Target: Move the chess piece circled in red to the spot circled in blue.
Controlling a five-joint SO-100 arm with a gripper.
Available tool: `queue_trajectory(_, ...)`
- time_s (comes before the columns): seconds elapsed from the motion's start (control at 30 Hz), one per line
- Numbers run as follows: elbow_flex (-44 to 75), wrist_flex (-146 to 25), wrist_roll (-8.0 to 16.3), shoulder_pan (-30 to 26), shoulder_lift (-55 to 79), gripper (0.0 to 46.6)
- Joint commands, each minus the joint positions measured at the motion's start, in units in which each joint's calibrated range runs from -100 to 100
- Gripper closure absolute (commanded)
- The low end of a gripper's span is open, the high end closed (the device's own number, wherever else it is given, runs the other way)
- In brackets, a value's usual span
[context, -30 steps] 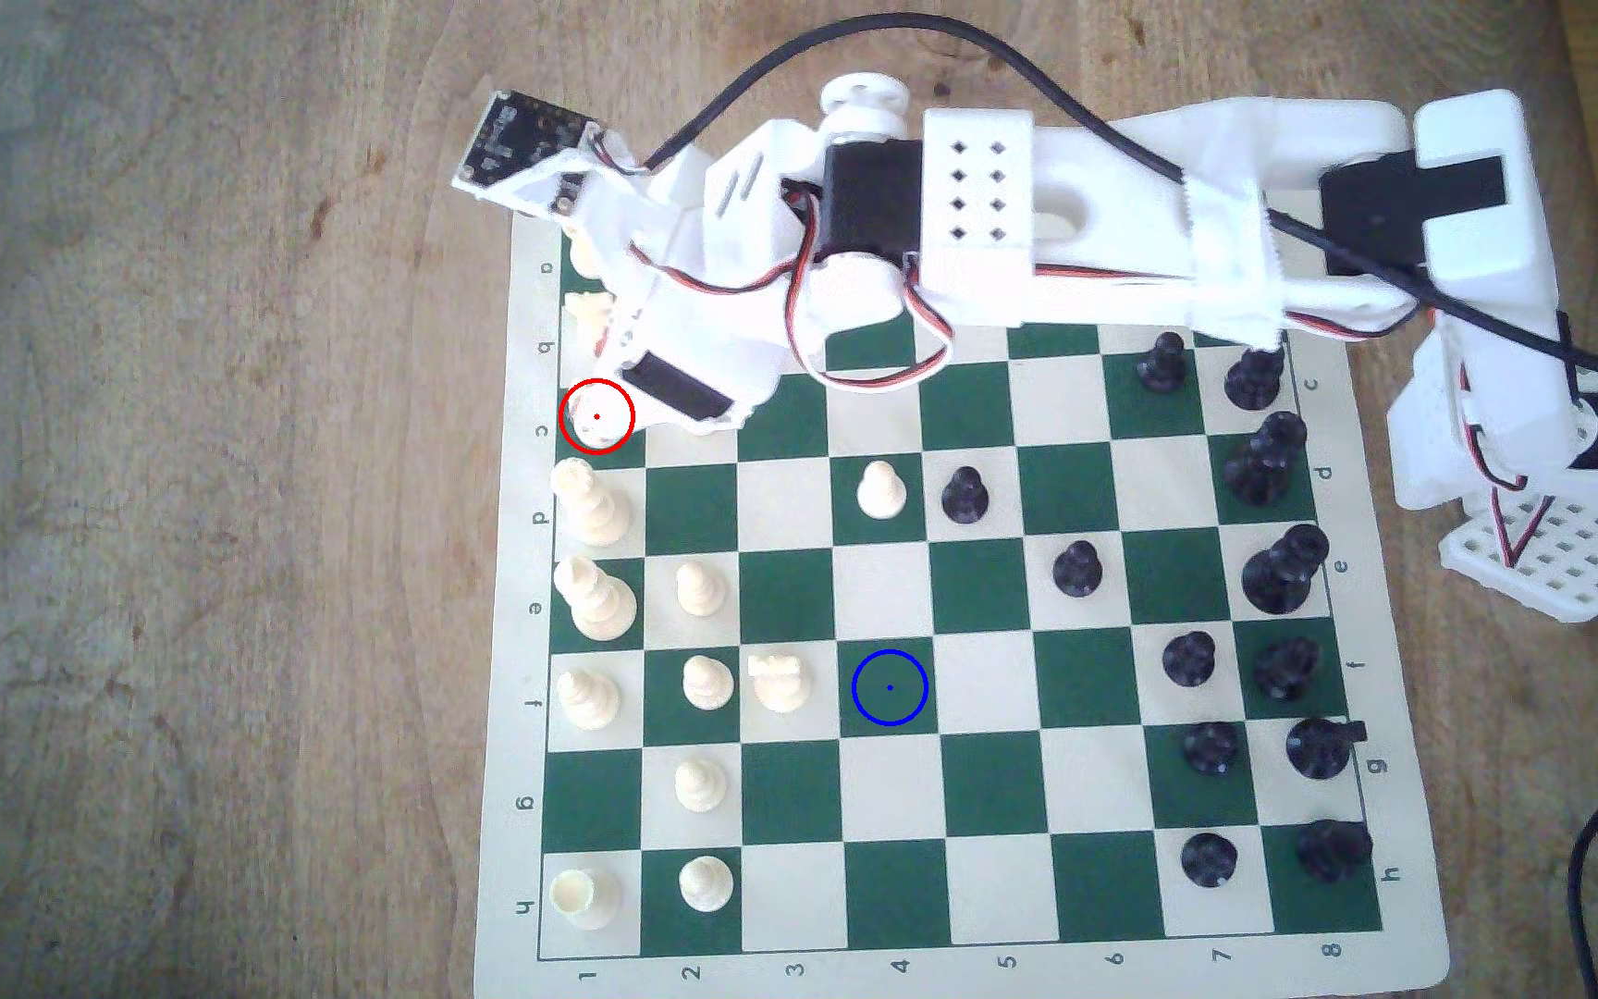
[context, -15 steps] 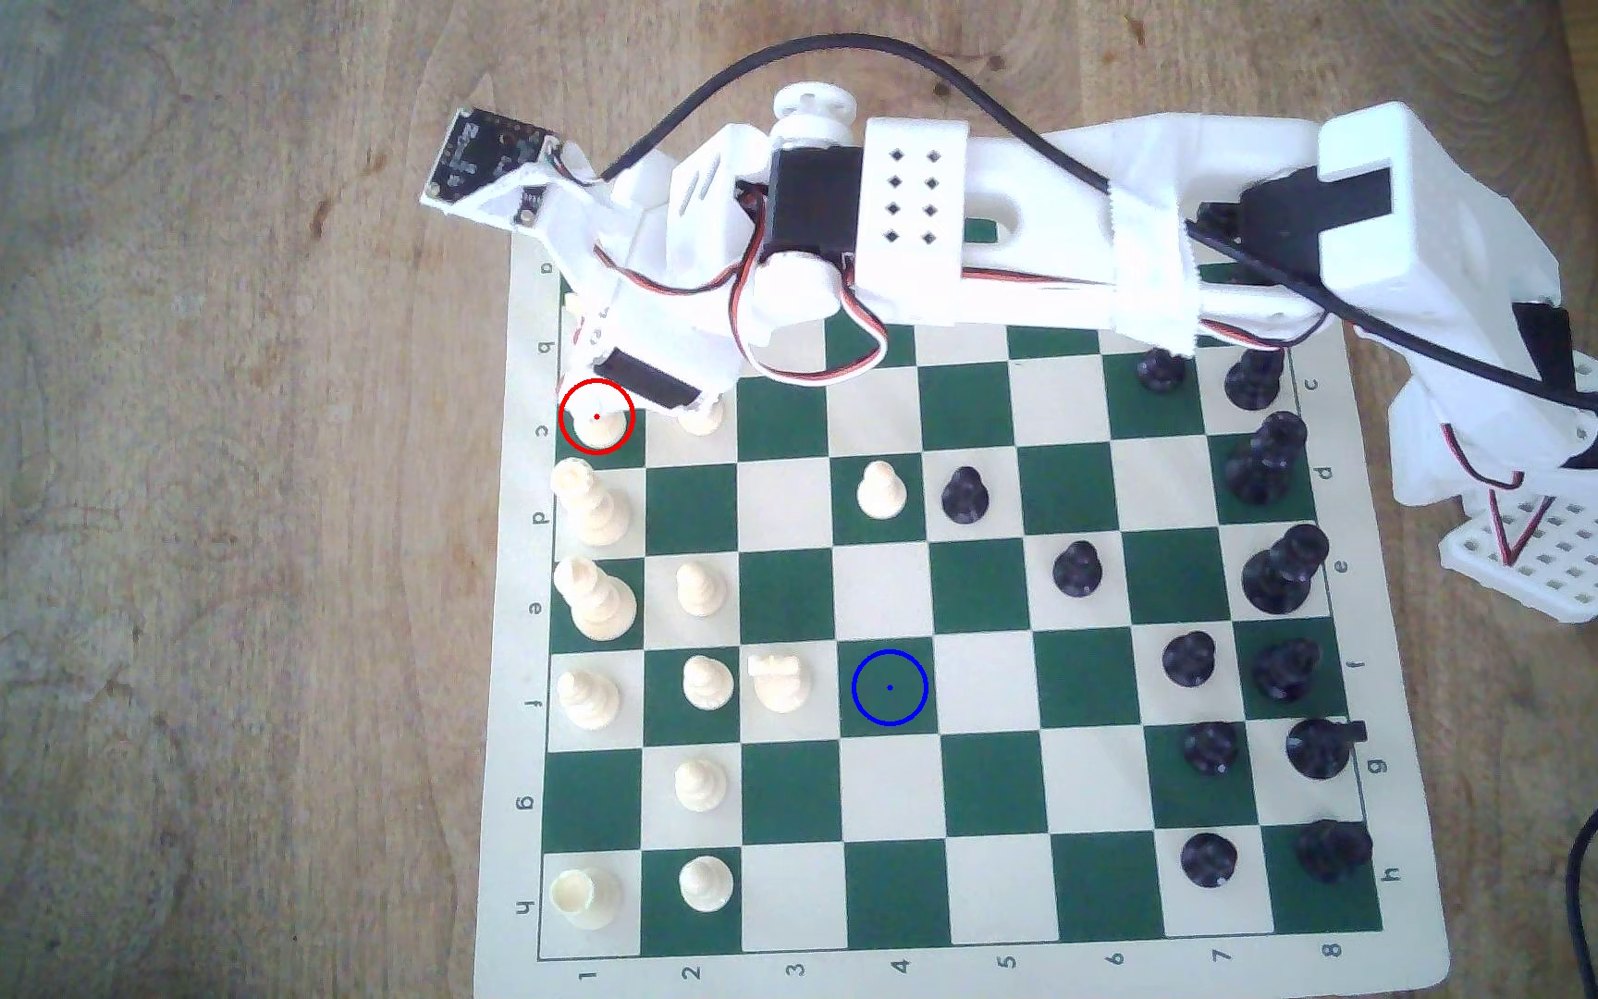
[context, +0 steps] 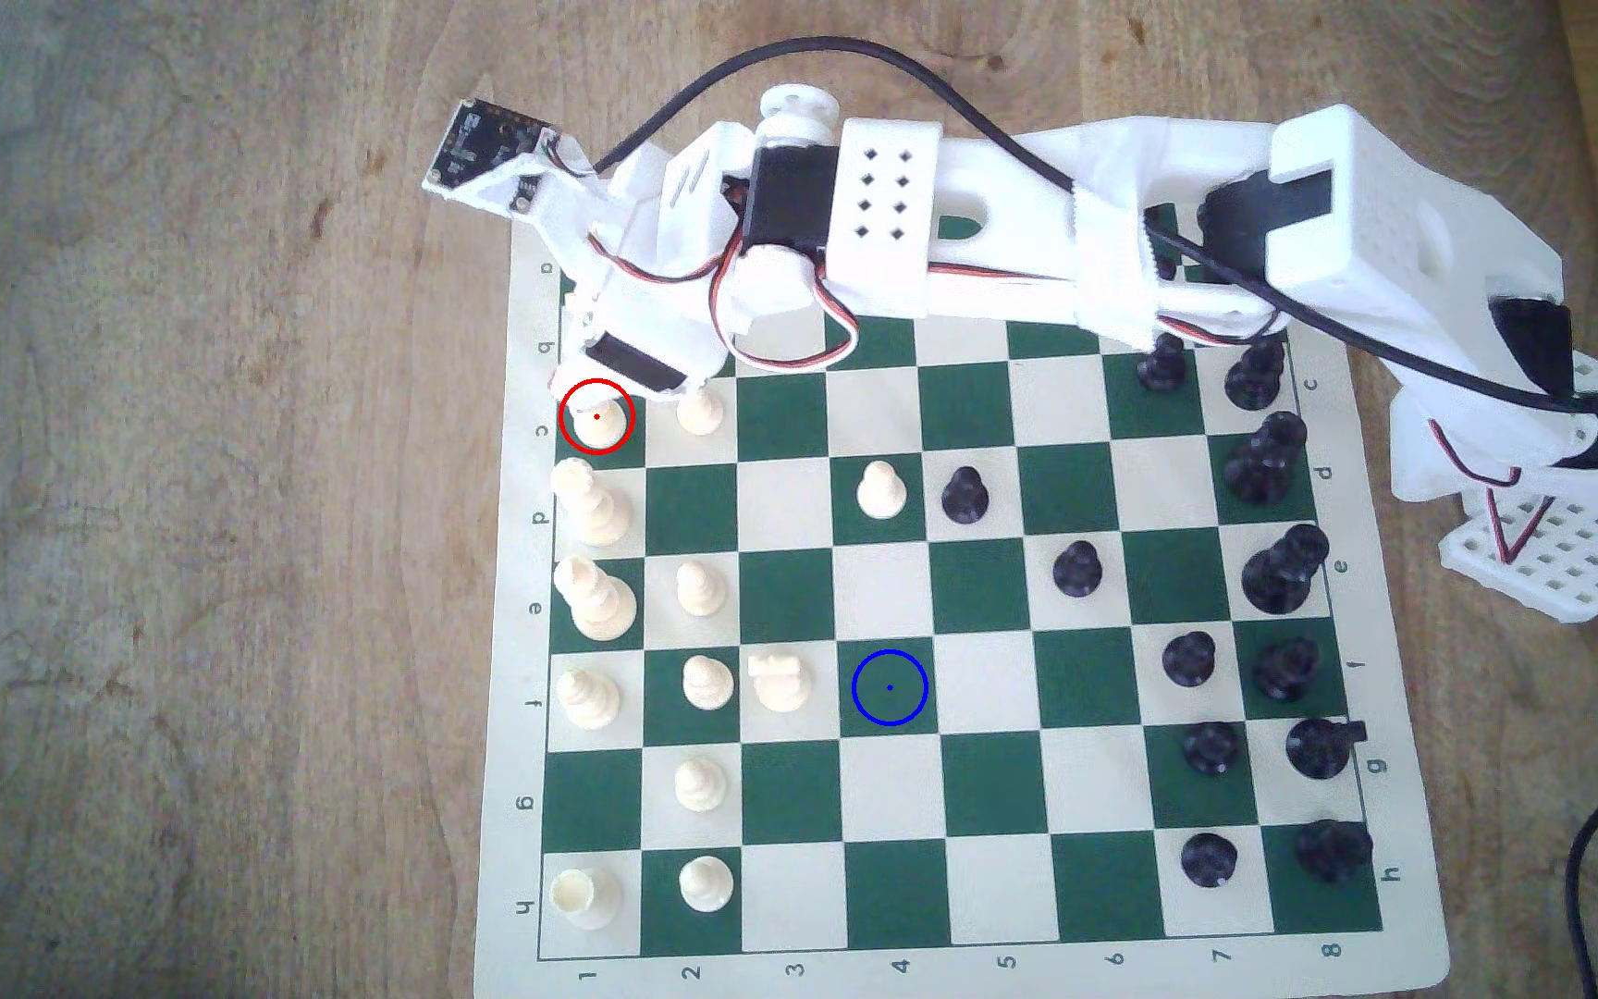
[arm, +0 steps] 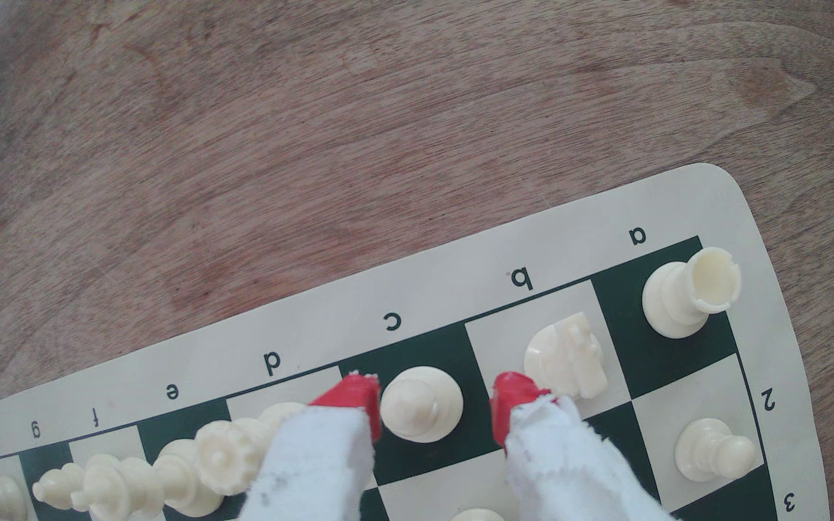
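Your white gripper (arm: 436, 408) has dropped, red-tipped jaws open around the cream-white plastic bishop (arm: 421, 404), so close next.

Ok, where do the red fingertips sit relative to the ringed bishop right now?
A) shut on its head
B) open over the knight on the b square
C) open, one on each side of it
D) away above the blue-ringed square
C: in the wrist view the gripper is open, its red fingertips flanking the bishop, with a gap showing at one of them.

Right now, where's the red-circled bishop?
The bishop stands on the dark c1 square at the exterior view's left board edge, between the open gripper's red fingertips, beside the knight.
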State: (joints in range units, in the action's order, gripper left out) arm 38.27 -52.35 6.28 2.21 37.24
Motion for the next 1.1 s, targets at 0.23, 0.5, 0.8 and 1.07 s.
queue_trajectory(0.23,8.1,1.3,0.2,-0.6,1.3,34.2)
queue_trajectory(0.5,8.6,1.3,0.5,-1.1,2.8,34.4)
queue_trajectory(0.8,9.5,1.3,0.6,-1.4,3.8,34.5)
queue_trajectory(1.07,9.8,1.2,0.6,-1.2,3.7,37.4)
